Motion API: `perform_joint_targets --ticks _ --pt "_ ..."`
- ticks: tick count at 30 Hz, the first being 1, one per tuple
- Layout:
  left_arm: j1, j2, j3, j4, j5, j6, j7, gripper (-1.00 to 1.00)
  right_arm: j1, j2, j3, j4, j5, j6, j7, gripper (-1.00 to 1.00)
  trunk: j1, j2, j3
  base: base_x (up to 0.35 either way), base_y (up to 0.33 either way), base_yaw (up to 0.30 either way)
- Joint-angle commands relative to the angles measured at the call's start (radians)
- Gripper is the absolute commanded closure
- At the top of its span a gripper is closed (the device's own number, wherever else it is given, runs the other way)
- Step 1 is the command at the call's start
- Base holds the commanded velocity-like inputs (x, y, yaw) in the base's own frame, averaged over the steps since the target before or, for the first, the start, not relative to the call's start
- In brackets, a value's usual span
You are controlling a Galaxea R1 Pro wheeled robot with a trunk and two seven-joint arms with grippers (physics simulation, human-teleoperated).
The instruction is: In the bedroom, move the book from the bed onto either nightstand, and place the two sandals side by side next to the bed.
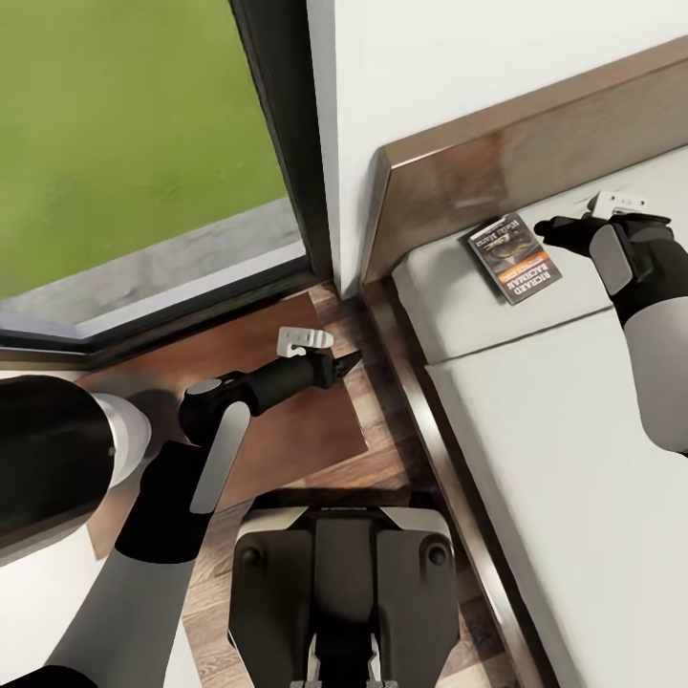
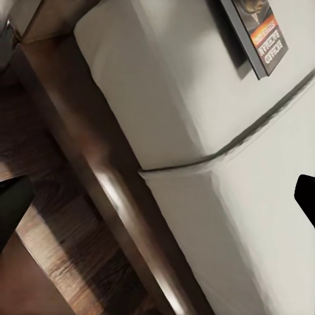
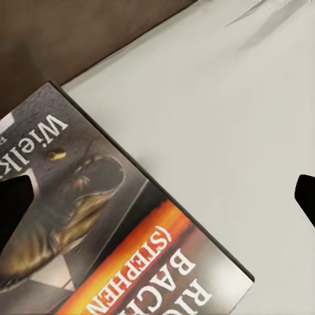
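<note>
Paperback with the dark cover, grey upper picture and orange-red band (image 1: pixel 511 256), the book of the task, lay flat on the light-grey mattress of the dark-framed bed (image 1: pixel 535 420), near the dark-brown headboard (image 1: pixel 497 158). The right gripper (image 1: pixel 547 227) hovered just beside the book's far edge, its black fingertips (image 3: pixel 14 210) spread wide in the right wrist view, one over the cover and one over bare mattress. The left gripper (image 1: pixel 346 363) hung over the dark-brown wooden nightstand (image 1: pixel 277 430); whether its claw was spread I could not tell.

The risk, as I judged it, was the thinness of the book: lying flush on a soft mattress, it offered little edge, so closing fingers might have skated over the cover or pushed it toward the headboard instead of pinching it.
</note>
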Motion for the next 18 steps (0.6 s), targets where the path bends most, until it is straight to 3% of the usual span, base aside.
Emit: perform_joint_targets --ticks 1,18 --pt "0.0 -0.001 0.001 -0.001 0.001 0.005 -0.003 -1.0 0.0 -0.001 0.001 -0.003 -0.011 0.004 -0.007 -1.0 0.004 -0.008 -0.004 0.0 0.0 0.0" --pt "0.0 -0.001 0.001 0.0 0.001 0.005 -0.003 -1.0 0.0 -0.03 -0.007 -0.003 -0.014 -0.022 -0.01 -1.0 0.069 -0.127 -0.057 0.0 0.0 0.0"
